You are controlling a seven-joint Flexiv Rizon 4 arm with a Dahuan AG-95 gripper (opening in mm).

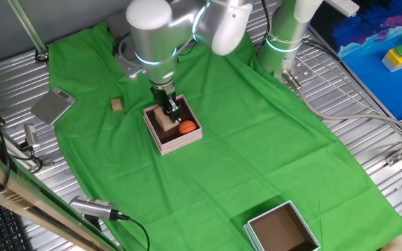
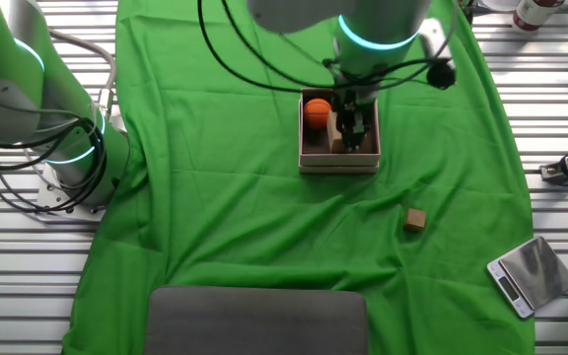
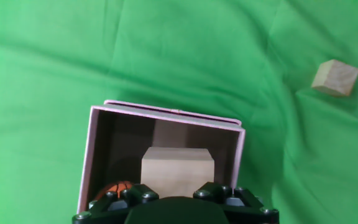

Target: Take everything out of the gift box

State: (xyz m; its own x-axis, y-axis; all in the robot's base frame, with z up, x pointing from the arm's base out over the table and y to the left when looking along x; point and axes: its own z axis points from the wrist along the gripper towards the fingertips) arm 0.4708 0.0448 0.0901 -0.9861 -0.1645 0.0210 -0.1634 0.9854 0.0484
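Observation:
The gift box point(image 1: 177, 145) point(image 2: 338, 164) point(image 3: 166, 112), pink-walled and dark inside, sits on the green cloth. Inside it are a tan wooden cube point(image 1: 163, 121) point(image 2: 337, 135) point(image 3: 178, 163) and, beside it, an orange ball point(image 1: 187, 127) point(image 2: 318, 109) point(image 3: 118, 188). My gripper point(image 1: 167, 109) point(image 2: 353, 126) point(image 3: 176, 198) reaches down into the box right at the cube. In the hand view its dark fingers cover the cube's near edge. The frames do not show whether they press on the cube. The ball lies free to one side of the fingers.
A small brown wooden block point(image 1: 117, 104) point(image 2: 415, 220) point(image 3: 335, 78) lies on the cloth away from the box. A larger teal-grey box point(image 1: 283, 230) stands at the cloth's near edge. A small scale point(image 1: 53, 106) point(image 2: 531, 273) rests on the metal table. A grey slab point(image 2: 257, 320) lies at the cloth's edge.

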